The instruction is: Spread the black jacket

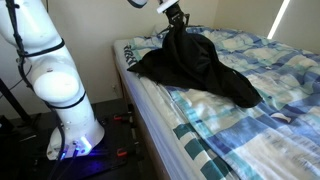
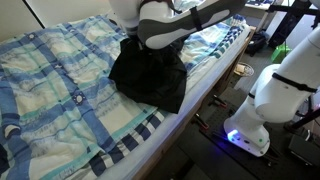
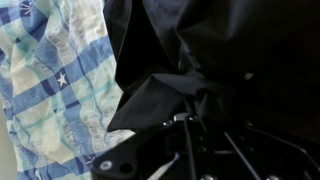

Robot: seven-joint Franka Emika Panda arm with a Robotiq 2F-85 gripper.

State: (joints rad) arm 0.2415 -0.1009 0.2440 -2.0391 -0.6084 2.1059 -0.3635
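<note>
The jacket (image 1: pixel 195 65) is plain black. The bedspread (image 1: pixel 260 110) is checked in blue, white and pale green, with small white stars at nine o'clock in the wrist view. The robot arm (image 1: pixel 50 60) is white.

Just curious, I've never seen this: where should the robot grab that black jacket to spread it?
Probably its outer edge, from above: the black jacket lies bunched on the bed, tented under the gripper, and that flat edge trails free.
</note>
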